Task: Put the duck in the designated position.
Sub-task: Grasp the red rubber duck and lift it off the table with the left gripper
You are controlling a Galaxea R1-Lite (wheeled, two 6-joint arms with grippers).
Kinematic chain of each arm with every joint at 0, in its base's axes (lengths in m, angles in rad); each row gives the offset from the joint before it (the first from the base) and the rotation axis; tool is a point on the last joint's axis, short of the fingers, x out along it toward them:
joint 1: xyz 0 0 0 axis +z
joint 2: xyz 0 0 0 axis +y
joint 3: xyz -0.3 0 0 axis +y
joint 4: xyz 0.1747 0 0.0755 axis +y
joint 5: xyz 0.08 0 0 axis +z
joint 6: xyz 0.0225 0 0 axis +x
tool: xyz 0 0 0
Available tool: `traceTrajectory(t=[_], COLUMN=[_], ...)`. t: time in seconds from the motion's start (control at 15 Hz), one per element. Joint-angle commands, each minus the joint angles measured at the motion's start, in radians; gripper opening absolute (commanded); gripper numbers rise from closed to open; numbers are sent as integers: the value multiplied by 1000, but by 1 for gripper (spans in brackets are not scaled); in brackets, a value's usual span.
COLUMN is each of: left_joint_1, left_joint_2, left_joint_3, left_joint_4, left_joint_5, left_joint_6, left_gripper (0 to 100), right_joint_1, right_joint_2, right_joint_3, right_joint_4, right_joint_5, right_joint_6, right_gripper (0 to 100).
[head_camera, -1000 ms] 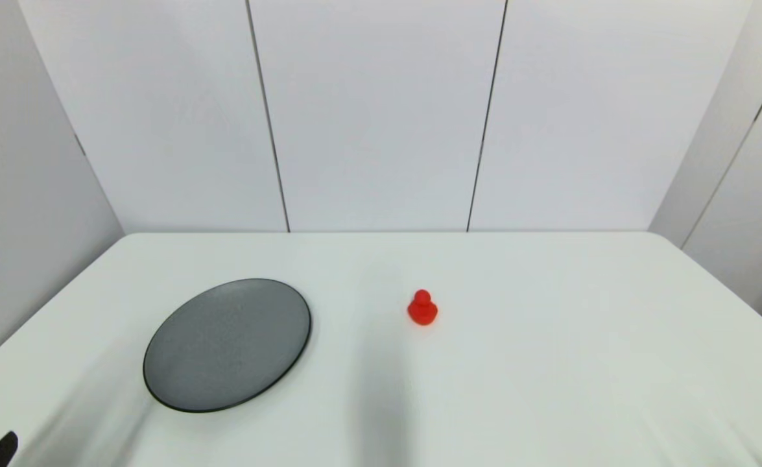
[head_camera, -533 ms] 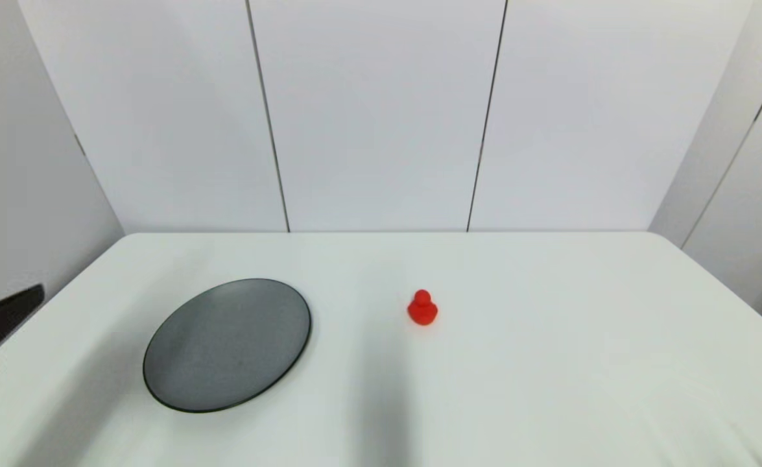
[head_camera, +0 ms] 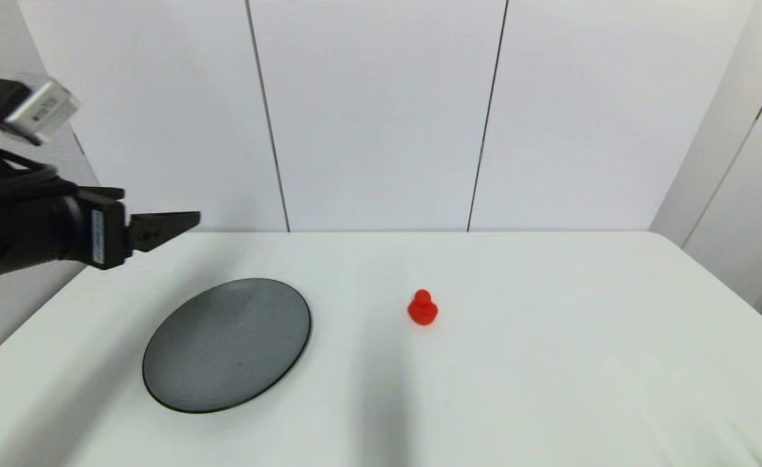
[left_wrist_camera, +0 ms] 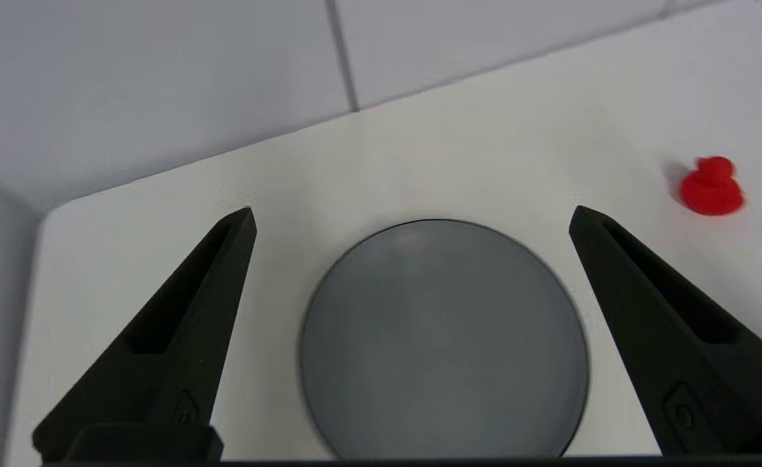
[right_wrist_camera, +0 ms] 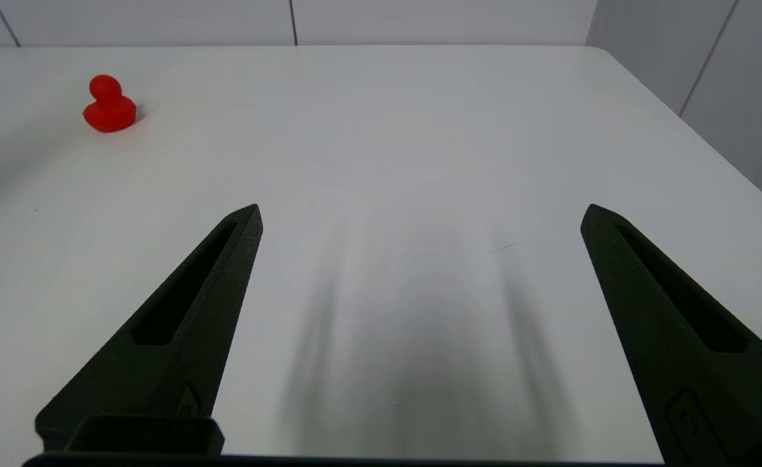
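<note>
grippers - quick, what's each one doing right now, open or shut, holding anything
Left gripper: open, holding nothing, raised above the table's left side near the grey plate.
Right gripper: open, holding nothing, over bare table; the duck sits untouched.

No text, brand, number or sign can be read anywhere. A small white label (head_camera: 98,237) sits on the black body of the left gripper (head_camera: 183,222), at the far left above the table, but its print cannot be made out.
</note>
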Motion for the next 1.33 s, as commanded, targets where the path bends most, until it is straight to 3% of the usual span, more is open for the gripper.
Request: traceTrajectory(t=[0.07, 0.4, 0.67, 1.13, 1.33], left_joint_1=[-181, -387, -473, -525, -556], left_joint_2=[216, 342, 477, 641, 718], left_joint_3=[-126, -270, -439, -477, -522], left_joint_4=[26, 178, 189, 166, 134], left_joint_5=[0, 3, 32, 43, 133], left_joint_6=[-3, -3, -33, -217, -382], left_gripper=[100, 100, 100, 100, 100], right_joint_1=[0, 0, 0, 0, 0], right_joint_2=[1, 1, 1, 1, 1], right_joint_3=[0, 0, 0, 0, 0], right_joint_4=[0, 0, 0, 0, 0], right_joint_5=[0, 0, 0, 0, 0], right_joint_6=[0, 0, 0, 0, 0], right_gripper=[100, 100, 100, 100, 100])
